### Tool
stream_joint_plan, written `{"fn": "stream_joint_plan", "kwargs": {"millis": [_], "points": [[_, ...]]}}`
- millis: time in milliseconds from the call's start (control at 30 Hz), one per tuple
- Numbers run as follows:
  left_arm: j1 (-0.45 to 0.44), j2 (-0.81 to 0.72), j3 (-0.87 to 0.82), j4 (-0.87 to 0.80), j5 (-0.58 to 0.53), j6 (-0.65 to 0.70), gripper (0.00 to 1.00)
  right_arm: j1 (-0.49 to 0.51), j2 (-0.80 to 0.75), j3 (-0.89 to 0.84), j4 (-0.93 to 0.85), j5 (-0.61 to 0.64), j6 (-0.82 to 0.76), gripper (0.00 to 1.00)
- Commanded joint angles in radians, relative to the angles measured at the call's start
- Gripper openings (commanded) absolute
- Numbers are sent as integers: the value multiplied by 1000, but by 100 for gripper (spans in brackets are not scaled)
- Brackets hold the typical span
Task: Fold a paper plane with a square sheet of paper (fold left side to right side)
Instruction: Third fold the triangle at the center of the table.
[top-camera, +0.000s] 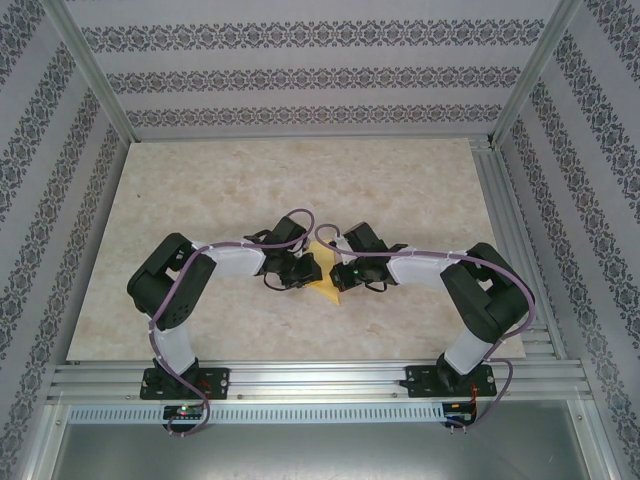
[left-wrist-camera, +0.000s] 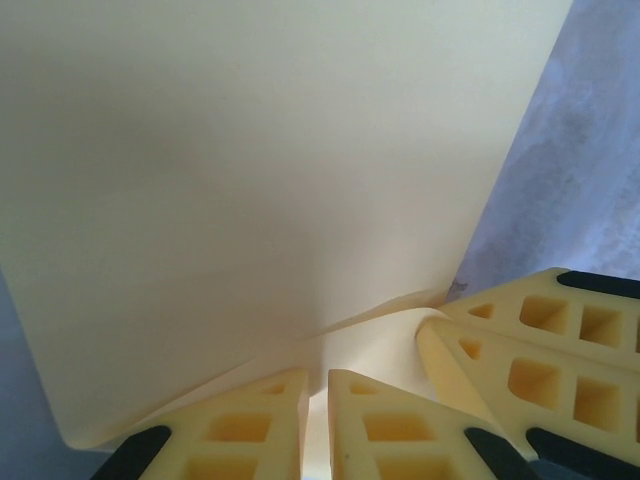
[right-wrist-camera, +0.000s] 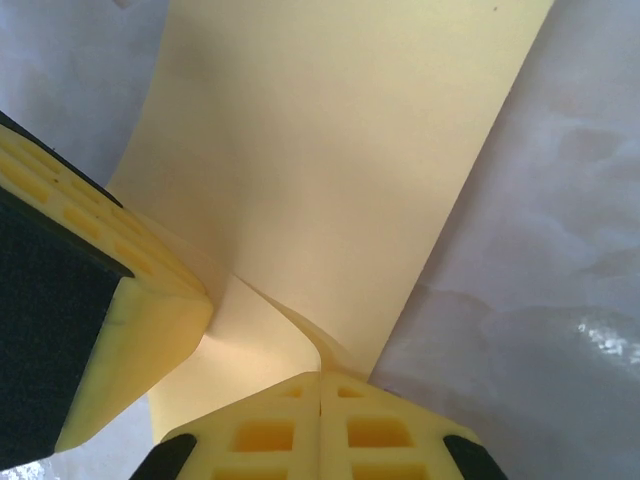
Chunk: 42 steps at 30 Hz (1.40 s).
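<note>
Nearest the lens, the left gripper is seen closing on the square sheet of paper, with only a thin slit left between its yellow fingers. The right gripper is pinched shut on the sheet just beside it, so that the two sets of fingertips almost touch. Beyond the fingers the pale-yellow sheet is lifted and bowed, a soft curl being formed rather than a crease, and a small pucker is seen where the two grips meet. Farther out, the sheet is found at the middle of the surface, about midway between its left and right edges and somewhat closer to its near edge than to its far one. The step in hand is judged to be the carrying of the left side over to the right side. For this to be done well, both pinches should be held firm but not pulled apart, lest the thin paper be torn or wrinkled at the pucker. The lifted flap should be swept over in a low arc and its free edge laid flush on the opposite edge before anything is pressed. Only then should the fold be flattened, from its middle outward, so that a straight crease is obtained.
</note>
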Motion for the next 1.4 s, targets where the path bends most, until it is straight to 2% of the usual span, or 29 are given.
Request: {"fn": "stream_joint_plan", "kwargs": {"millis": [0, 133, 200, 300, 400, 467, 600, 733, 967, 1367], "points": [[-13, 26, -42, -21, -49, 8, 16, -17, -48, 35, -64, -45, 64, 13], [-17, 36, -51, -18, -57, 9, 16, -47, -139, 55, -108, -60, 125, 28], [-20, 40, -51, -16, -60, 7, 16, -58, -196, 49, -138, -55, 160, 31], [-22, 45, -48, -12, -62, 5, 15, -60, -272, 10, -148, -71, 257, 30], [-26, 49, -43, -15, -65, 4, 15, -39, -315, -74, -59, -123, 463, 26], [-28, 49, -42, -15, -70, 4, 15, -4, -325, -133, 24, -107, 629, 20], [-31, 49, -41, -15, -76, 4, 14, 70, -297, -163, 103, -35, 795, 19], [-33, 49, -39, -15, -81, 4, 14, 123, -203, -94, 47, -4, 814, 15], [-36, 51, -33, -13, -85, 4, 14, 128, -93, -52, 60, 9, 829, 12], [-36, 67, -24, -15, -82, 8, 13, 128, -49, -88, -27, -21, 837, 11]]}}
